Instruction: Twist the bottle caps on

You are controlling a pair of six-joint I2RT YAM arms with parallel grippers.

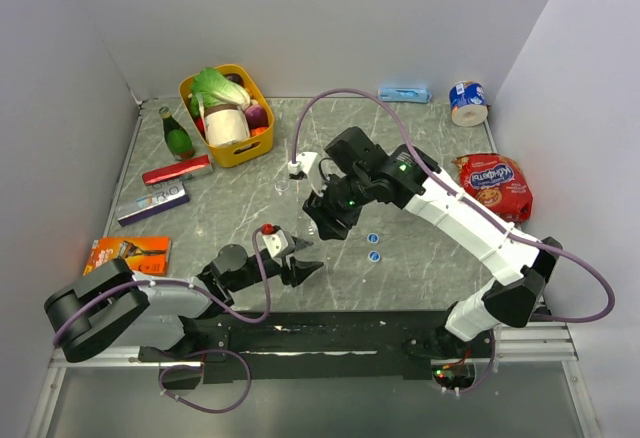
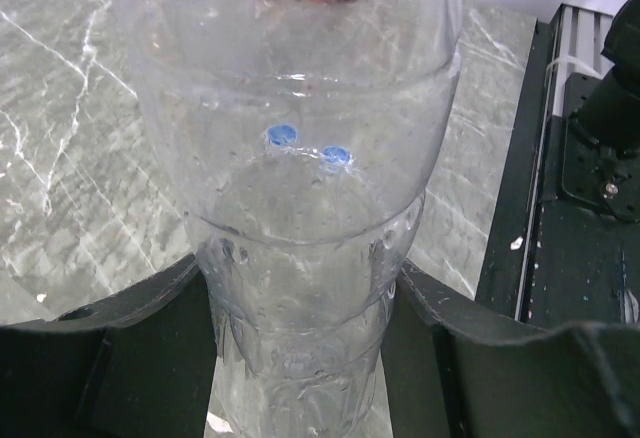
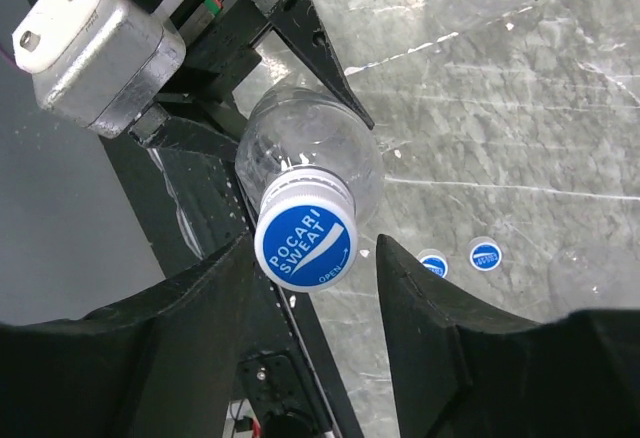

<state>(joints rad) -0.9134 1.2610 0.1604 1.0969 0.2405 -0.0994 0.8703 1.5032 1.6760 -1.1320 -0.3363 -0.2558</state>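
While my left gripper (image 2: 298,288) is clamped tight on the lower body of the bottle (image 2: 300,208), my right gripper (image 3: 312,258) stands spread around its neck, a finger on either side of the cap (image 3: 305,243) and a sliver of daylight between the pads and the cap's ribbed skirt. That is the relation the next move turns on. The cap sits dead centre between my right fingers, facing my wrist camera almost square on, and the bottle's long axis runs away from it toward 12 o'clock, down into the left jaws. In the overhead view my right hand hangs at about 1 o'clock from my left, so the right arm is the one placed to do any turning while the left acts as a vice. The cap is round and blue with white lettering and a white swoosh across its top, above a pale grooved rim. It is already seated on the neck, though I cannot tell how far it is threaded. The bottle is clear, dimpled and beaded with droplets. A loose cap (image 3: 433,263) and a second loose cap (image 3: 485,255) lie flat on the marbled table (image 3: 520,138) at roughly 3 o'clock from the neck, well apart from my fingers. I judge two bottles remain uncapped.
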